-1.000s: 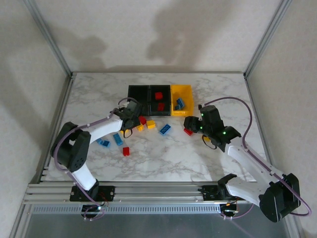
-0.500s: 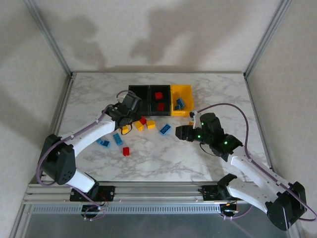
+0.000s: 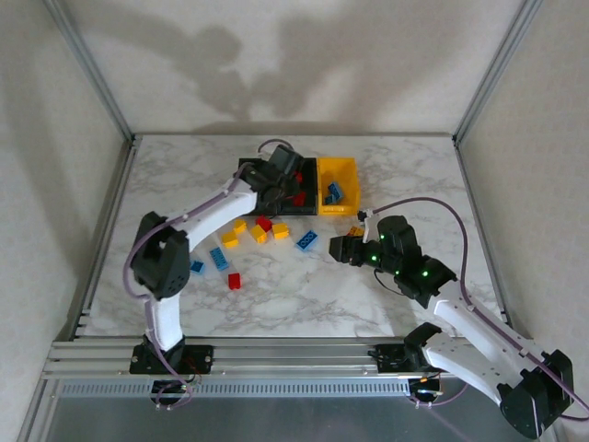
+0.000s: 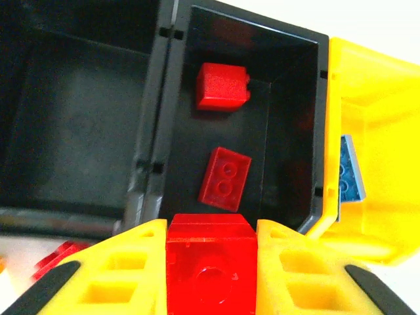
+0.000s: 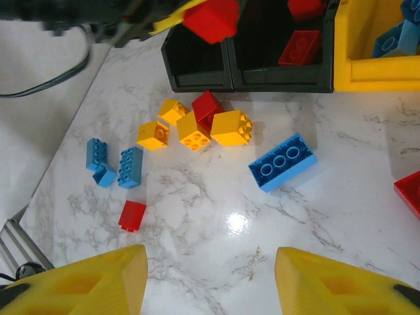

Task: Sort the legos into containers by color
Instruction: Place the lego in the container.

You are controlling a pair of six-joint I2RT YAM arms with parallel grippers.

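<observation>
Now | left claw (image 4: 210, 257) clamps red lego (image 4: 211, 279) beside middle bin (image 4: 320, 131) | right claw (image 5: 209, 279) wide

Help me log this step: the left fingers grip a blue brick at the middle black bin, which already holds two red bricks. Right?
No. The brick between the left fingers is red, not blue; the left wrist view shows it. The rest holds: it is at the middle black bin, which holds two red bricks.
</observation>
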